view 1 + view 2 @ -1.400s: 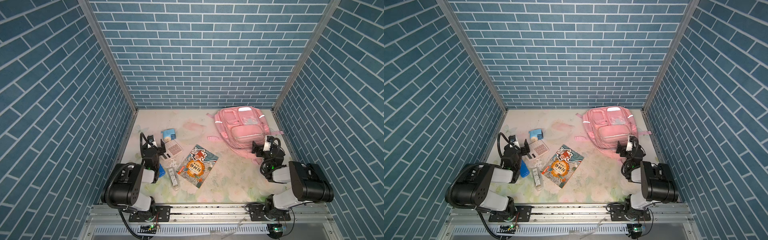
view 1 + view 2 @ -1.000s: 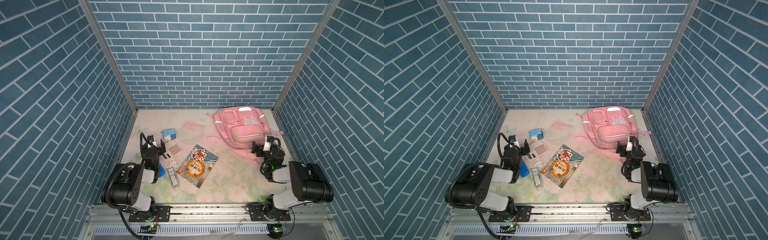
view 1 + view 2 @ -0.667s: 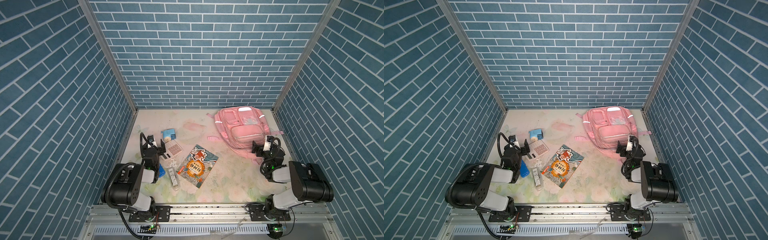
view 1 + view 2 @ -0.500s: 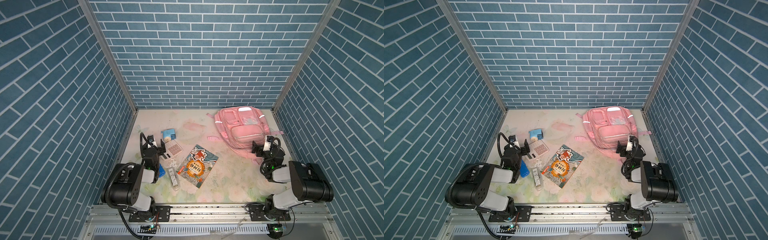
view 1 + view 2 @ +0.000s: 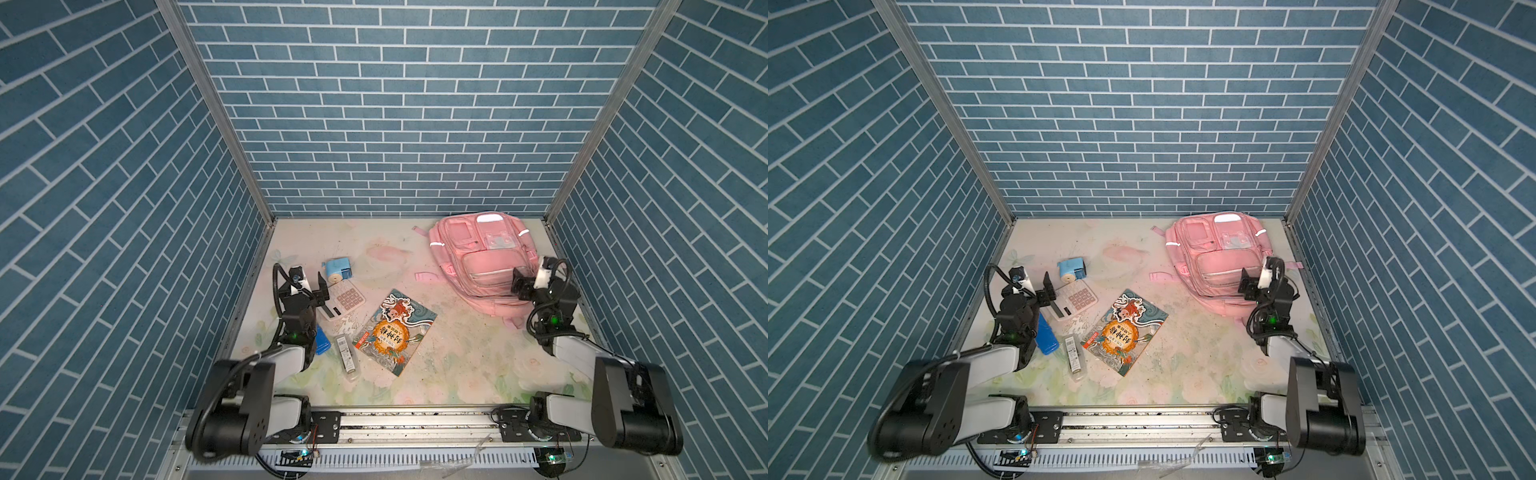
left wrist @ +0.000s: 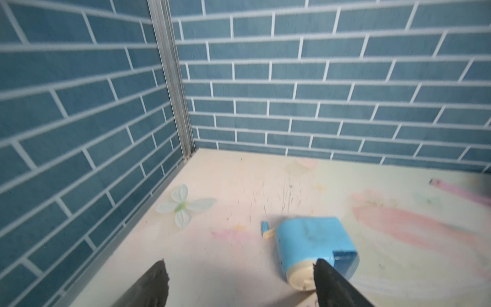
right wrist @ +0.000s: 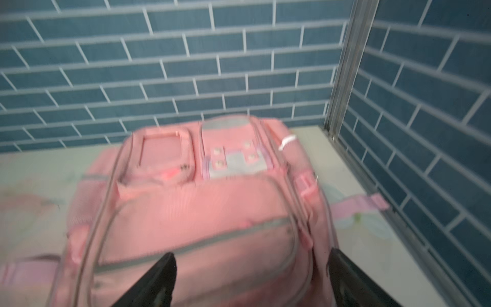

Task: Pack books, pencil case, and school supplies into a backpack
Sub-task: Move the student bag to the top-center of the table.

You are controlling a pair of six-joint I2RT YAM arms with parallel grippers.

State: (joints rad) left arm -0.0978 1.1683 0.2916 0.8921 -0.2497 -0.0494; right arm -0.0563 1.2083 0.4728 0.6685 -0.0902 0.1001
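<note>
The pale pink backpack [image 5: 484,257] lies flat at the far right corner of the table, front pockets facing up. It is soft ribbed fabric with grey zip lines, silver reflective strips and loose pink straps trailing onto the mat. Its pockets look closed.

Compared with the views from a second or so ago, only the arms have shifted a little: the bag and every item sit in the same places. Packing has apparently not begun, and all the items are outside the bag. The right wrist view is blurred, which fits this first movement.

The right gripper [image 5: 532,276] hovers over the near end of the backpack, jaws wide apart and holding nothing.

Near the middle of the table lies the thin paperback book [image 5: 395,330], flat and glossy, with a teal wave cover and an orange circle.

Further left are a white calculator [image 5: 347,301] with grey keys and a boxy light blue pencil sharpener [image 5: 337,269] with a cream end. The sharpener appears hard plastic, and lies on its side in the left wrist view.

The left gripper [image 5: 309,280] hangs just beside them, spread wide and empty.

A deep blue oblong case [image 5: 1045,337] is partly hidden under the left arm. A narrow clear box [image 5: 1073,359] lies beside it.

The table is covered by a pale floral mat [image 5: 457,353], enclosed by blue brick-pattern walls.
</note>
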